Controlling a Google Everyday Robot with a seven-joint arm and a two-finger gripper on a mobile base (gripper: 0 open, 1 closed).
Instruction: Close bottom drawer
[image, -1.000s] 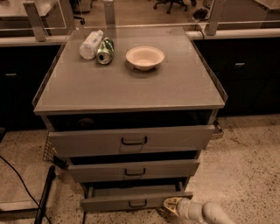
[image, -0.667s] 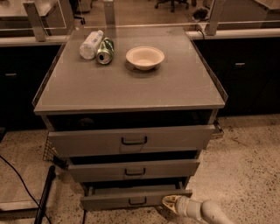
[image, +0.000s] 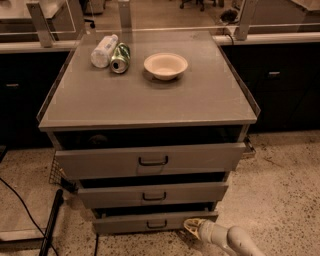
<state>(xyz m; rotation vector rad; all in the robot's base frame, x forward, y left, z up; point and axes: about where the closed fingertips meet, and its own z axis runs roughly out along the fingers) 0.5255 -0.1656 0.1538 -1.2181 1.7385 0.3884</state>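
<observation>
The bottom drawer (image: 150, 223) is the narrowest grey front, lowest on the cabinet, with a small dark loop handle (image: 156, 224). It stands pulled out a little, with a dark gap above it. My gripper (image: 191, 226), a pale cream tip on a light arm (image: 232, 240), comes in from the bottom right. It sits at the drawer front's right end, touching or very close to it.
The middle drawer (image: 152, 194) and top drawer (image: 150, 160) also stand partly open. On the cabinet top (image: 150, 100) lie a plastic bottle (image: 104, 50), a green can (image: 120, 57) and a white bowl (image: 165, 65). A black cable (image: 25, 215) runs on the floor at left.
My gripper has moved slightly in toward the cabinet at the bottom drawer front. The drawer front is a little further in than it was.
</observation>
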